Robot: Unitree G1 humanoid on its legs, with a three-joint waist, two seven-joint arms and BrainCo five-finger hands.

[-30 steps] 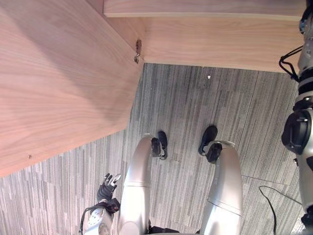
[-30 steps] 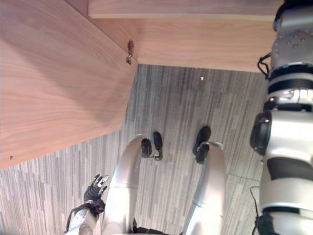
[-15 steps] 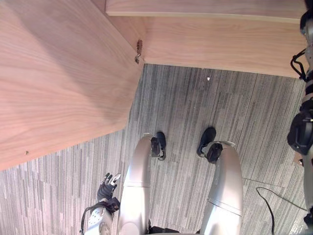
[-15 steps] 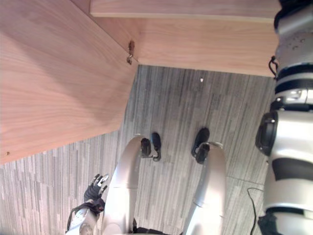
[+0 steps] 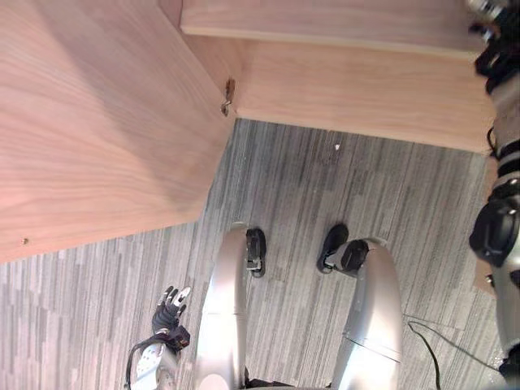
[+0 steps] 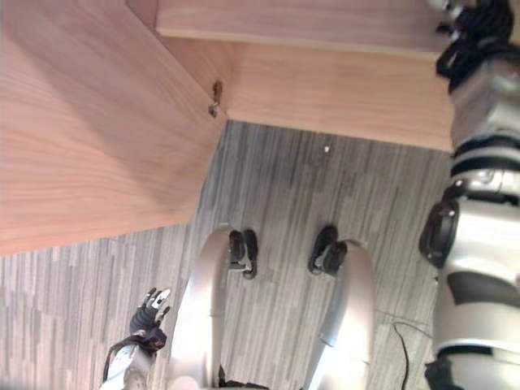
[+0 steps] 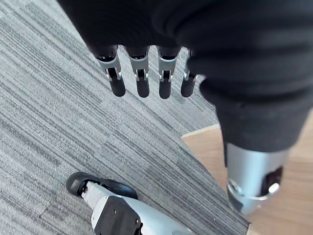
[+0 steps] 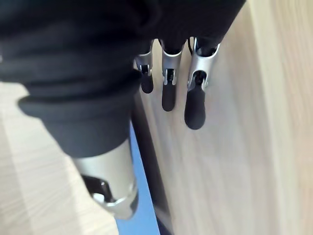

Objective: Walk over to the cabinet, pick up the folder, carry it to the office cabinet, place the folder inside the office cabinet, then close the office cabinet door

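Hanging left hand [image 5: 169, 307]: fingers [image 7: 142, 83] straight and loose, holding nothing, low over the grey carpet [image 5: 301, 195].
Right hand [image 8: 168, 95]: fingers straight, holding nothing, close against a pale wood surface [image 8: 230, 161].
Folder: cannot tell for sure; a blue strip [image 8: 142, 200] shows in the dark gap beside that surface.
Cabinet [image 5: 357, 81]: a wide wood panel [image 5: 97, 122] meets its front at a small metal fitting [image 5: 228, 93].

Grey striped carpet [image 5: 325, 187] is laid on the floor, bordered by light wood-grain cabinet panels [image 5: 97, 122] with a small metal fitting [image 5: 228, 93].
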